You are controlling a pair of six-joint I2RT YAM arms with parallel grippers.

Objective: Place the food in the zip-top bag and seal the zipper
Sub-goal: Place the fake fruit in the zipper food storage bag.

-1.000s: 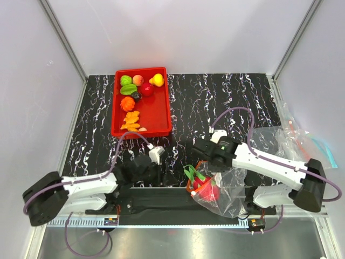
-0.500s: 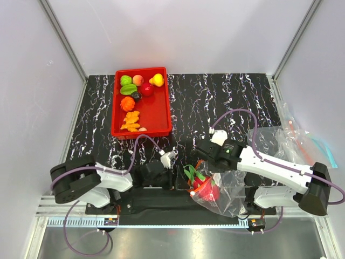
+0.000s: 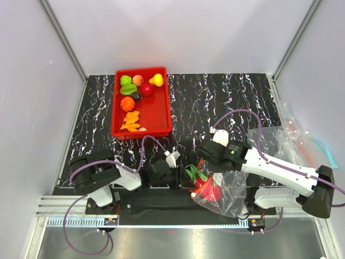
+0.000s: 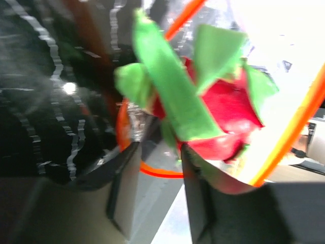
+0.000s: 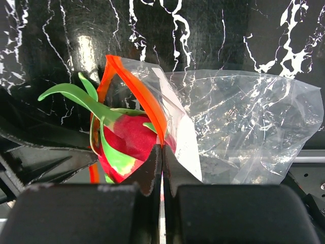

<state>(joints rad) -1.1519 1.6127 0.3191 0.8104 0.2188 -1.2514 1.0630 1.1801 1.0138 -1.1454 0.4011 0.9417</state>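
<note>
The right gripper (image 5: 161,152) has its fingers pressed together on the zipper (image 5: 142,99), pinching the far lip of the mouth of the zip-top bag (image 5: 244,127). The clear body of the bag trails off toward 3 o'clock in the right wrist view. A magenta fruit (image 5: 133,140) with green leaves sits in the mouth, at 10 o'clock of the pinch, and its leaves poke out past the strip.

The left gripper (image 4: 159,150) is spread, its dark fingers (image 4: 122,193) apart. A loop of the orange-red strip crosses the gap between them, and whether either finger touches it cannot be told. The fruit is just ahead, at 1 o'clock.

From above, the bag (image 3: 229,186) lies at the table's near edge between the two arm bases, partly over the black base plate. The left gripper (image 3: 177,174) is at its 9 o'clock and the right gripper (image 3: 201,163) at its 11 o'clock.

The rest of the food (image 3: 135,89) lies in the red tray (image 3: 168,102), well apart at 11 o'clock. Bare marbled table (image 3: 226,102) opens at 12 o'clock. A blue-tinted bag (image 3: 302,143) crowds the 2 o'clock side, against the right wall.
</note>
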